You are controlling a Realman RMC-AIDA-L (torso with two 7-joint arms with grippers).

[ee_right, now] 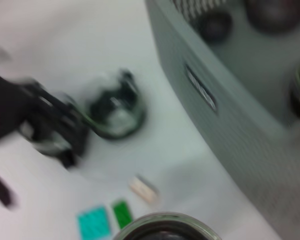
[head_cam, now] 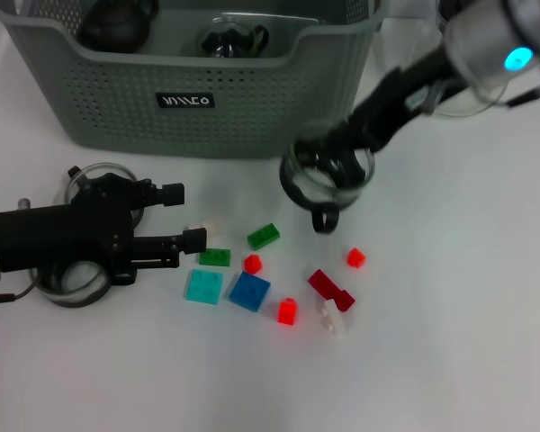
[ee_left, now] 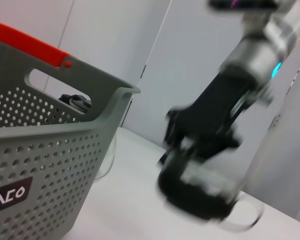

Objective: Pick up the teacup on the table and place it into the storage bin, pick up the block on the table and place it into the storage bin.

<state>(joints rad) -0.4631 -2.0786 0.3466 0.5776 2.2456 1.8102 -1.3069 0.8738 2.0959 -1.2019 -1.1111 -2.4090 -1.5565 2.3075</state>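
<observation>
- The blocks (head_cam: 252, 290) lie scattered on the white surface (head_cam: 450, 360) nearest the robot: teal, blue, green, red and two pale pieces, all still out of the bin.
- The left pincer (head_cam: 191, 216) sits low over the surface on the left, just beside the blocks, its fingers spread apart with nothing between them. Two glass cups (head_cam: 85, 234) stand under and behind that arm.
- Further in, the right pincer (head_cam: 335, 164) holds a glass teacup (head_cam: 327, 180) by the rim, handle hanging toward the blocks. I judge it lifted off the surface and near the bin's front wall.
- The bin (head_cam: 117, 108) stands at the back, with dark, rounded things already inside.
- Risk, as I read it: the grip is on a smooth glass rim, so a quick swing could let the cup slip and drop onto the blocks.
- If the cup rises too little, it could knock the bin's front lip or land on what is already inside.
- Behind the surface, the left wrist view shows plain pale wall panels.
</observation>
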